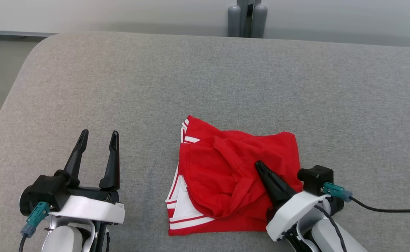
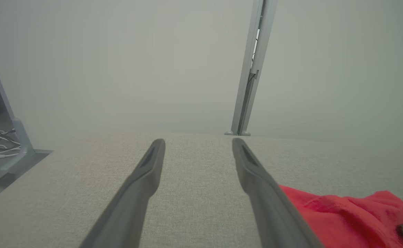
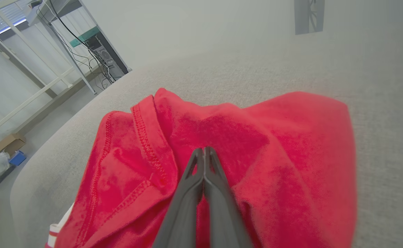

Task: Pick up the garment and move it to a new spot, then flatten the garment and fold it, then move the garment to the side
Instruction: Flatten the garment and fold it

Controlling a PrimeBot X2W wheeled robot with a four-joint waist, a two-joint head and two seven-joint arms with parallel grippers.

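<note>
Red fabric with white-striped trim, the garment (image 1: 222, 175) lies loosely folded and rumpled on the grey cloth-covered surface (image 1: 191, 77), close to its near edge. The right gripper (image 1: 259, 164) has its fingers pressed together, tips resting on the garment's right half; I cannot tell whether any cloth is pinched between them. The left gripper (image 1: 99, 135) sits well apart to the left, fingers spread, holding nothing.

red garment (image 1: 215, 171) on grey surface (image 1: 121, 87), right fingers (image 1: 270, 178) closed on it, perhaps pinching
</note>
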